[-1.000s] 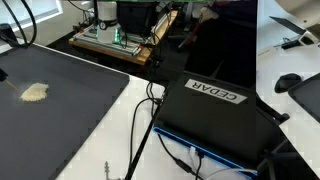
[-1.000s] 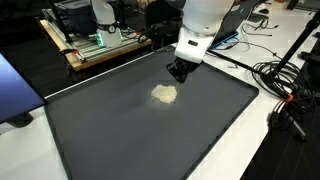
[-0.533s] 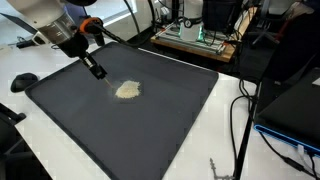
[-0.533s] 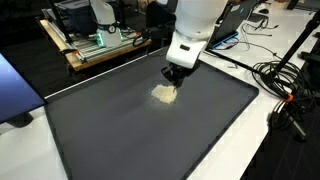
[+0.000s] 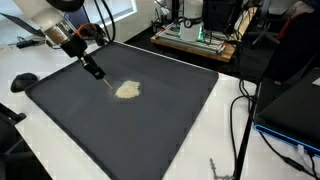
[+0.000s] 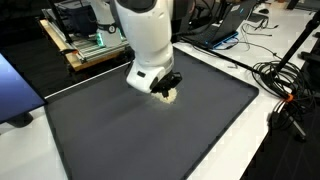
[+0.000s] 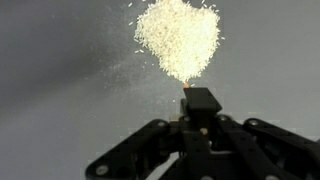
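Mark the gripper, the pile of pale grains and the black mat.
gripper (image 7: 199, 100), wrist view, its shut fingertips.
pile of pale grains (image 7: 178, 38), wrist view, middle of the heap.
black mat (image 5: 150, 130), in an exterior view, bare surface.

Mat (image 5: 150, 130): dark grey, matt, finely textured.
Pile (image 7: 178, 38): pale loose grains, dry, matt, rough.
Gripper (image 7: 200, 100): black, matt; plastic or metal, cannot tell which.
Arm housing (image 6: 150, 30): white plastic, smooth, slight gloss.
Table (image 5: 215, 140): white, smooth, faint sheen.
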